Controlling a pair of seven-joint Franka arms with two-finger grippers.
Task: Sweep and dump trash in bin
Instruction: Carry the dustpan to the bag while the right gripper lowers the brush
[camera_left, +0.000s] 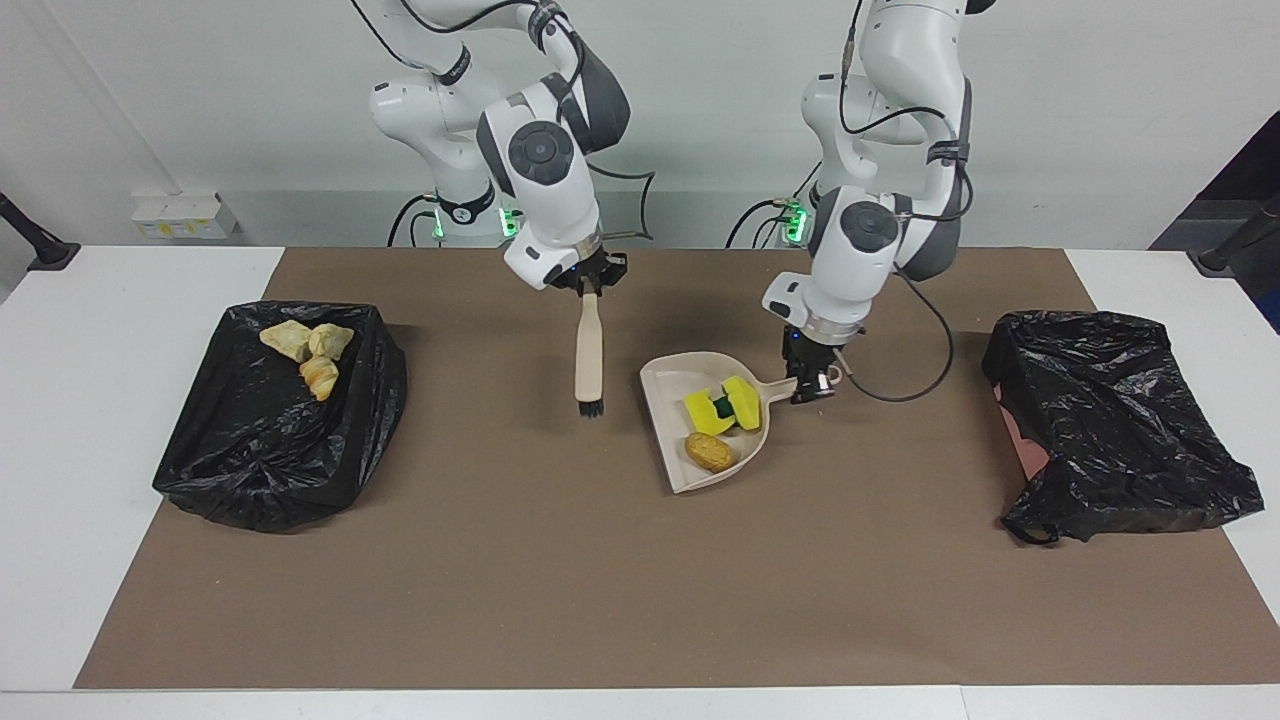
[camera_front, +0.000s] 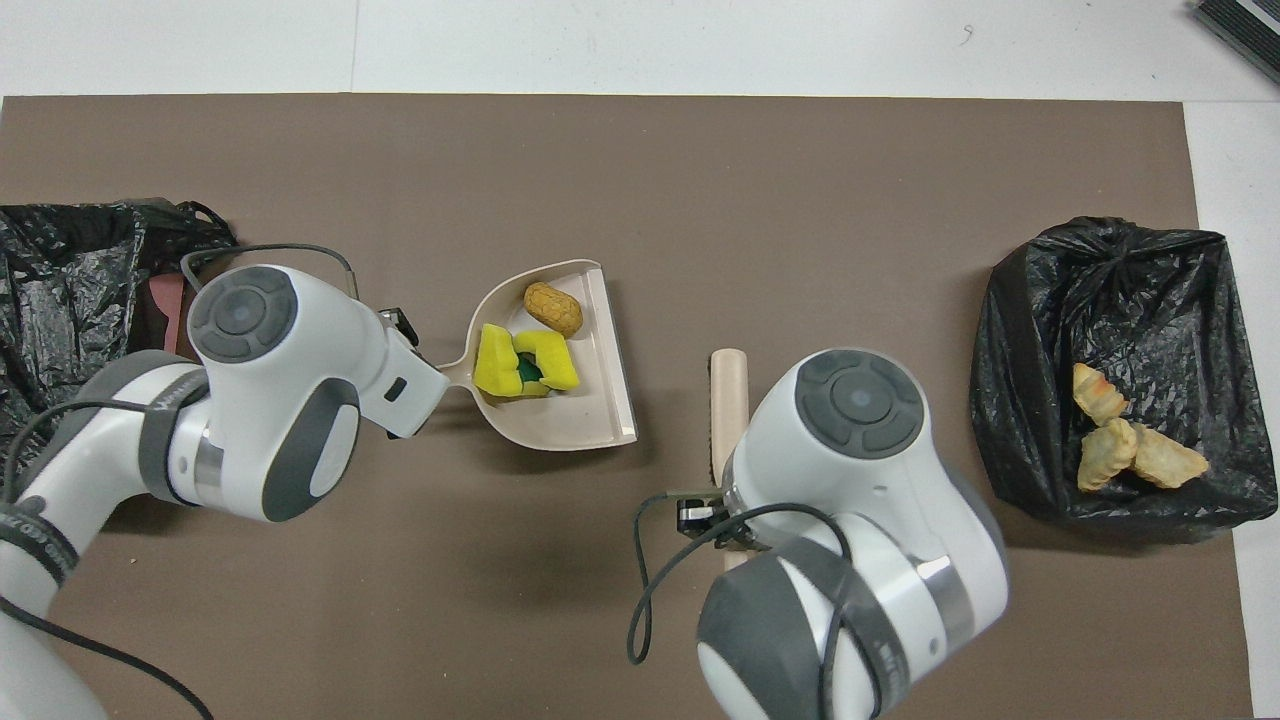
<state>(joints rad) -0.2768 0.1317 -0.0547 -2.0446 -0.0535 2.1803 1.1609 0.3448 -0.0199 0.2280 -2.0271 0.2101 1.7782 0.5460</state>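
Overhead view shows the sweeping finished for this load; the beige dustpan (camera_front: 560, 420), left of centre in that frame, carries the yellow sponge pieces (camera_front: 525, 362) and, toward the top of the frame from them, the orange-brown lump (camera_front: 553, 307); no scrap lies loose on the brown mat (camera_front: 640, 180). Three pale tan lumps (camera_front: 1130, 445) already sit on the black-lined bin (camera_front: 1110, 300) at the right edge of that frame, so that share of the trash looks dumped.

Facing view, centre: the left gripper (camera_left: 812, 385) is clamped narrow on the dustpan's handle, the pan reading as lifted or barely clear of the mat, though I cannot tell which; the right gripper (camera_left: 588, 283), upper centre-left, is pinched tight on the top of the brush (camera_left: 589, 355), which is held roughly level, bristles down, apart from the pan and off the mat.

A second black bag (camera_left: 1110, 420) lies crumpled at the right of the facing view, beside the pan-holding arm, with something pink showing at its edge; whether it is an open bin I cannot tell.

What is left, as I judge it: carry the loaded pan over a bin and tip it so the sponges and the lump slide out; the risk is the rounded lump rolling off the open lip on the way.
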